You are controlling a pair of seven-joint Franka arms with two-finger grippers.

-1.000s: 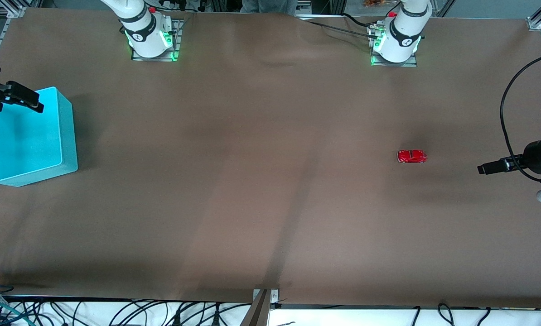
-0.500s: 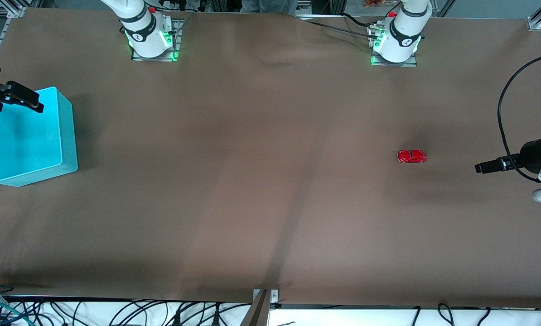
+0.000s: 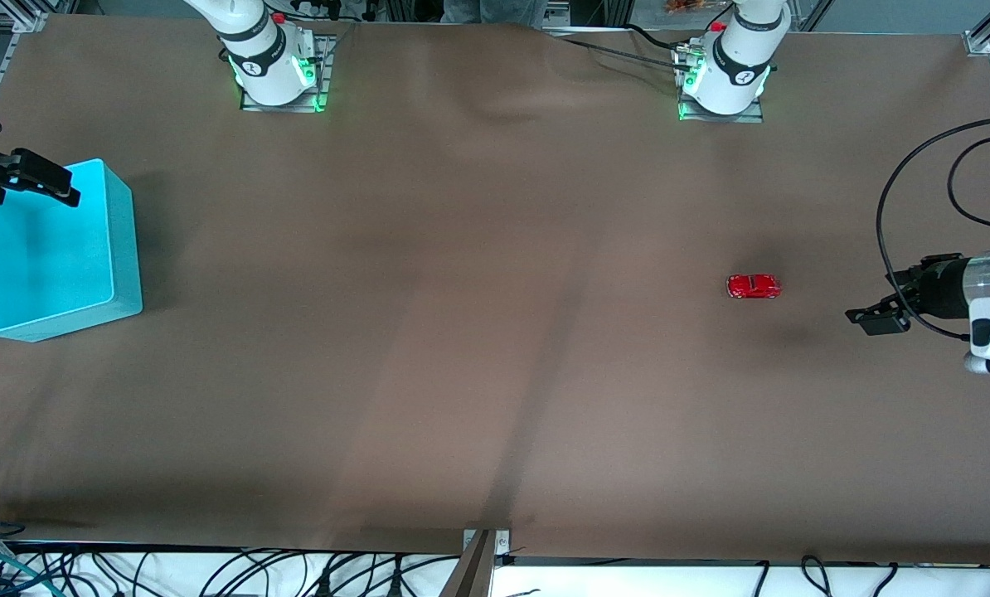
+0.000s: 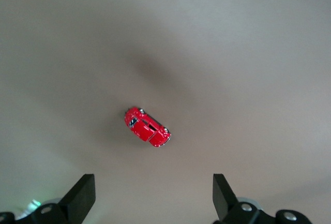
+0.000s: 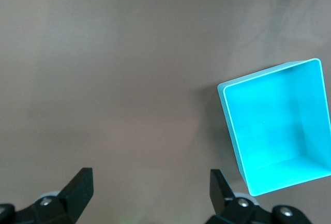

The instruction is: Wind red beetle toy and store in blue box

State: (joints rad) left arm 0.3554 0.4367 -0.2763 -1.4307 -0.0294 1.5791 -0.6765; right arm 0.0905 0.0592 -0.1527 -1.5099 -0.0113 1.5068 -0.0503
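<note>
Black fingers (image 4: 83,195) of the left gripper (image 4: 152,198) stood spread wide with nothing between them, as the left wrist view showed, and the red beetle toy (image 4: 147,127) lay on the bare surface in the gap framed by them, untouched. From the front, the left gripper (image 3: 875,320) hung over the brown desk (image 3: 462,332) at the left arm's end, apart from the red beetle toy (image 3: 754,286), which sat on its wheels on the desk, lengthwise along the table. A black cable (image 3: 901,207) looped above the left arm's wrist. Fingers (image 5: 77,188) of the right gripper (image 5: 150,193) were likewise parted wide and empty in the right wrist view, with the blue box (image 5: 276,125) lying open-topped off to one side of them, its inside bare. In the front view the right gripper (image 3: 39,182) hovered over the edge of the blue box (image 3: 55,249) farthest from the camera, at the right arm's end of the desk. Toy and box were well apart, a little over half the length of the desk between them. Both arm bases (image 3: 275,66) glowed green along the desk's edge farthest from the camera.
</note>
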